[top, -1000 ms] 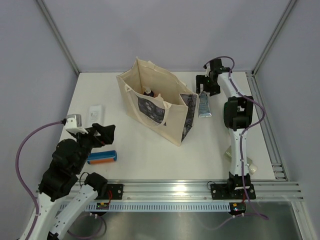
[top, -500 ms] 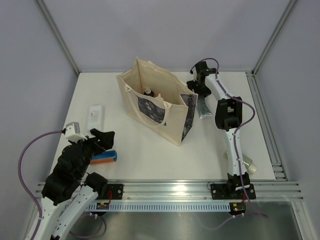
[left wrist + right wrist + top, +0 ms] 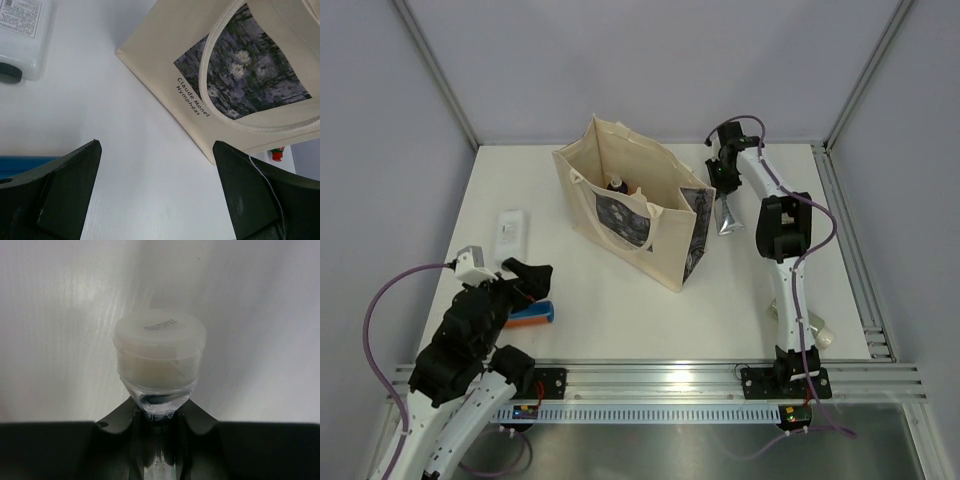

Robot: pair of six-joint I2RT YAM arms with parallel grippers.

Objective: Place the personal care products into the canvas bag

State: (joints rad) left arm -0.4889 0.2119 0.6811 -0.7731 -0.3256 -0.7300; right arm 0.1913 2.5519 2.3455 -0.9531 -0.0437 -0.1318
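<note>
The cream canvas bag stands open mid-table, its print side in the upper right of the left wrist view. Just right of it, my right gripper is shut on the grey tube; the tube's pale cap sticks out past the closed fingers. My left gripper hangs open over the table, nothing between its fingers. The blue-orange cylinder lies right beside it, a blue strip at the left finger. A white bottle lies further back. Bottle tops show inside the bag.
A beige bottle lies by the right arm's base, near the table's right rail. The enclosure's walls close in at the back and sides. The bag's loop handle hangs down its printed side.
My right gripper has shut on the grey tube, which is still down at the table. The left arm sank slightly toward the cylinder, still open.
</note>
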